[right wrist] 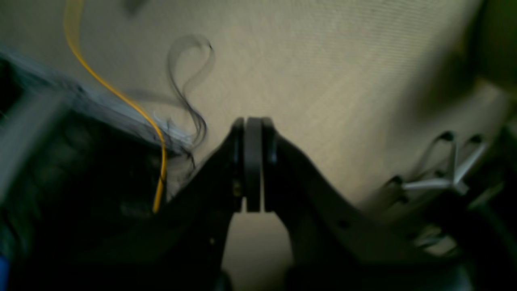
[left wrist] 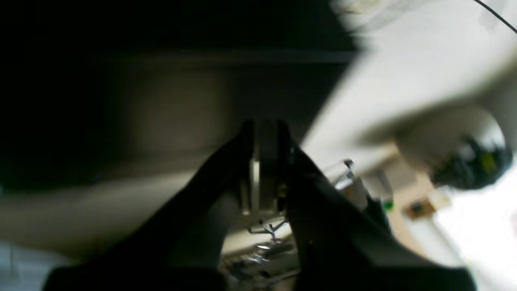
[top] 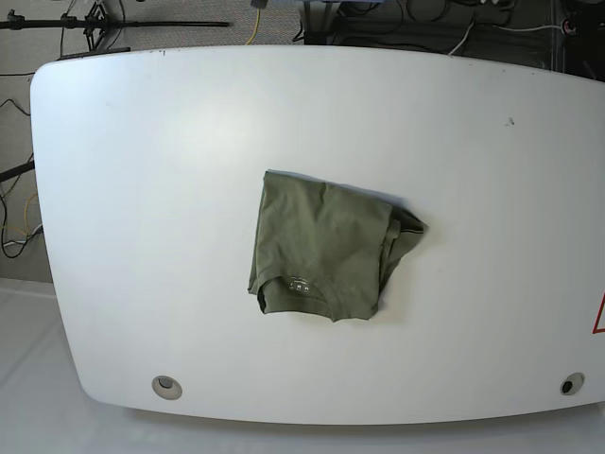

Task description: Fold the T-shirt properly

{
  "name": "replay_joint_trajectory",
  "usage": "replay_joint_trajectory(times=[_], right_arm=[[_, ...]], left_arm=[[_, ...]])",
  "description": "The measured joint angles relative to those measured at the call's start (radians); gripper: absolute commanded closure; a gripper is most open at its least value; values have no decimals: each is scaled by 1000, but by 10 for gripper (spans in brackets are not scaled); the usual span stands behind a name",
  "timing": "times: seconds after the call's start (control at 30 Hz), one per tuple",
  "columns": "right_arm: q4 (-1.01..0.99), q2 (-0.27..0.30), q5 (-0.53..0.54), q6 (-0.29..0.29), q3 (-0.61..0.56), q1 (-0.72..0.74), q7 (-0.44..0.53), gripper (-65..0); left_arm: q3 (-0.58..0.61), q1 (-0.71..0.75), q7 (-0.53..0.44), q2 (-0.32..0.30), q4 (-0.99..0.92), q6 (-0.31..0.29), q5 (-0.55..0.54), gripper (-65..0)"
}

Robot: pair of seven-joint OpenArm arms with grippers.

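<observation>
The olive-green T-shirt (top: 321,248) lies folded into a rough rectangle in the middle of the white table (top: 142,189) in the base view. Its collar with the small pale label is at the near edge, and a sleeve sticks out at the right side. Neither arm appears in the base view. In the left wrist view my left gripper (left wrist: 266,133) is shut with nothing between its fingers, off the table. My right gripper (right wrist: 253,129) in the right wrist view is shut too and empty, over beige floor. The T-shirt shows in neither wrist view.
Two round holes (top: 166,384) sit near the table's front corners. Cables (top: 255,19) and stand legs lie on the floor behind the table. A yellow cable (right wrist: 121,97) and black wires run across the floor in the right wrist view.
</observation>
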Motion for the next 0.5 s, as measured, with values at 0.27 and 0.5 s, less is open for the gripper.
replay_joint_trajectory(times=[0.27,0.5], right_arm=[[-500,27,-240,64,-56,200,338,0],[-627,-4,-391,53,-51,236,499,0]], left_arm=[[319,-95,-230,-17,-168,18,-1,0],[508,-140,-278,3,-219,84,7,0]])
